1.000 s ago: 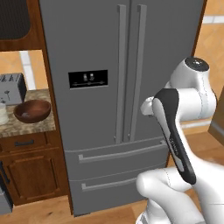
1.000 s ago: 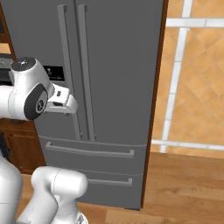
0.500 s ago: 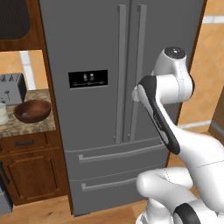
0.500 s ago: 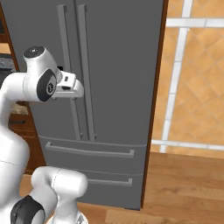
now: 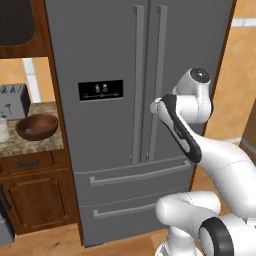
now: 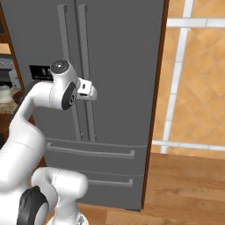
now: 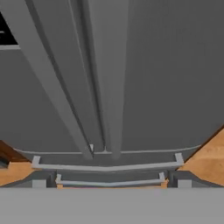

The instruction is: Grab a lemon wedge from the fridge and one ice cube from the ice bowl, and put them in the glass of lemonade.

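The grey fridge (image 5: pixel 105 60) stands shut, its two long door handles (image 5: pixel 149 80) side by side at the middle. My gripper (image 6: pixel 91 91) hovers just in front of the right handle at mid-height, apart from it. In the hand view the gripper (image 7: pixel 111 183) is open, fingertips (image 7: pixel 39 183) wide apart and nothing between them, with the handles (image 7: pixel 103 87) running away ahead. The dark reddish-brown ice bowl (image 5: pixel 37 126) sits on the counter left of the fridge. The glass of lemonade (image 5: pixel 2 130) shows at the left edge. The lemon wedge is hidden behind the shut doors.
A grey toaster (image 5: pixel 12 100) stands behind the bowl on the stone counter (image 5: pixel 30 145), above a wooden cabinet (image 5: pixel 35 195). Two fridge drawers (image 5: pixel 135 175) lie below the doors. Tiled wall and wooden floor (image 6: pixel 189 176) lie to the fridge's right.
The arm has swung up and to the left, bringing the hand closer to the fridge's door handles. The jaws stay open. The fridge and counter things have not moved.
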Available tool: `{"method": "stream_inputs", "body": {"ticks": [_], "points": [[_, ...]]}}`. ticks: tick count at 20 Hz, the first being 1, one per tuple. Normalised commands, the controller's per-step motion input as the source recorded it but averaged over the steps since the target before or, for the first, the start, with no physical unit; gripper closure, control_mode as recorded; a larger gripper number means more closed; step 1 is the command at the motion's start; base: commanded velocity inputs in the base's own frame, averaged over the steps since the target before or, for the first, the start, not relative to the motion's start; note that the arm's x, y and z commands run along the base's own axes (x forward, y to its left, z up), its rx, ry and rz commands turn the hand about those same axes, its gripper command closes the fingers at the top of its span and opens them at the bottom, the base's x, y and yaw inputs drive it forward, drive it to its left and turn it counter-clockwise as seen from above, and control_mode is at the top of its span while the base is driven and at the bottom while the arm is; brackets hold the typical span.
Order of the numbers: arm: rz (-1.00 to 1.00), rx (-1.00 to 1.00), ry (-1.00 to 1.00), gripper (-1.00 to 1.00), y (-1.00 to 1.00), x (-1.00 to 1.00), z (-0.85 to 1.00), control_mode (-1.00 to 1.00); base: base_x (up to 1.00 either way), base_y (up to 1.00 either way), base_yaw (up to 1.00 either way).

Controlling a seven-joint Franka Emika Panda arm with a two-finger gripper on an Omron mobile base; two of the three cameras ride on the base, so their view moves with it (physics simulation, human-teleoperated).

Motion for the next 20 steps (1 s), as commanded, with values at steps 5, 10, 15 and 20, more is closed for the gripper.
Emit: {"method": "stream_inputs", "body": {"ticks": [5,10,15,20], "points": [[0.00,0.00,0.00,-1.00,-0.01,0.54,0.21,-1.00,0.00,0.00,0.00],[0.02,-0.01,-0.03,-1.00,0.06,0.30,0.04,-1.00,0.00,0.00,0.00],[0.02,-0.03,-0.12,-1.00,0.16,0.26,0.00,-1.00,0.00,0.00,0.00],[0.00,-0.06,-0.01,-1.00,-0.03,0.18,0.02,-1.00,0.00,0.00,0.00]]}}
